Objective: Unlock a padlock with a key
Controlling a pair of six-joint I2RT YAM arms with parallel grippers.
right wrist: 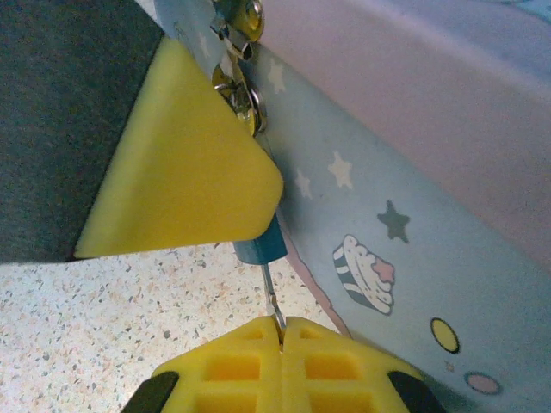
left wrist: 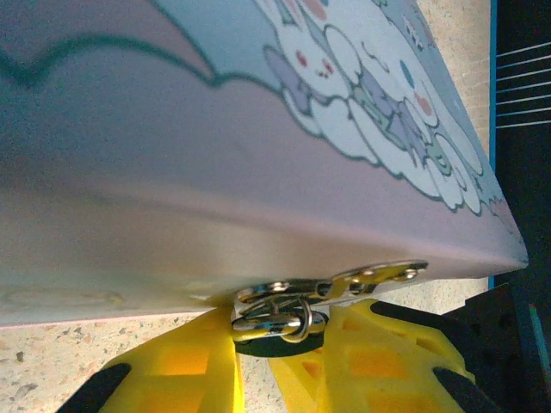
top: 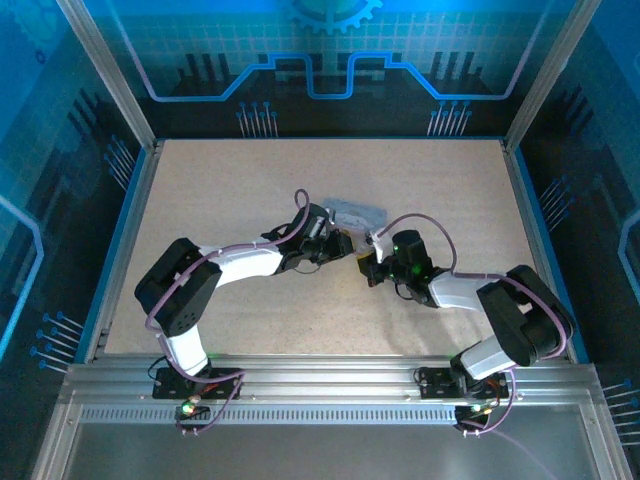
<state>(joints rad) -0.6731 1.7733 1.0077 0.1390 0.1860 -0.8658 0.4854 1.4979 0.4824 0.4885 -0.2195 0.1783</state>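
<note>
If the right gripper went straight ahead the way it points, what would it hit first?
Probably the padlock, just ahead of the key pinched in the right gripper; the tin lies beside that line.

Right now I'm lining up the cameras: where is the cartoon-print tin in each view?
Top external: cartoon-print tin, table centre.
Left wrist: tin spans the upper half.
Right wrist: tin down the right side.
Shared: left gripper holding the padlock at the tin's edge.
</note>
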